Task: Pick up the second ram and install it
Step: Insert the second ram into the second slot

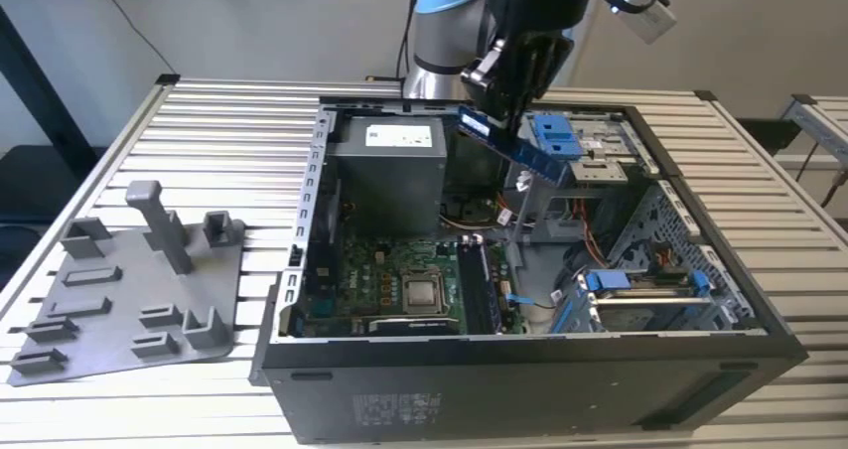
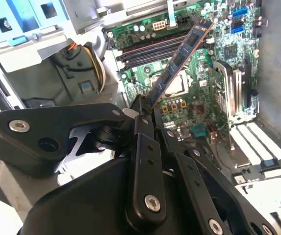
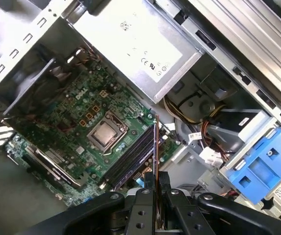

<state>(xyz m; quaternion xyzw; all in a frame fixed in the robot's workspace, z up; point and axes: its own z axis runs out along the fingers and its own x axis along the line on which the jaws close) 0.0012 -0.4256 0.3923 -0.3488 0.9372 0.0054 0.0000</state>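
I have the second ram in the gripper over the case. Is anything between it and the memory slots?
Nothing visible. The gripper holds the second ram in open air above the motherboard's memory slots; the yellow cable bundle sits off to the side by the power supply.

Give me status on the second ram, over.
Tool shut on the second ram. Stick tilted above the motherboard, not seated. Nothing seen blocking the memory slots.
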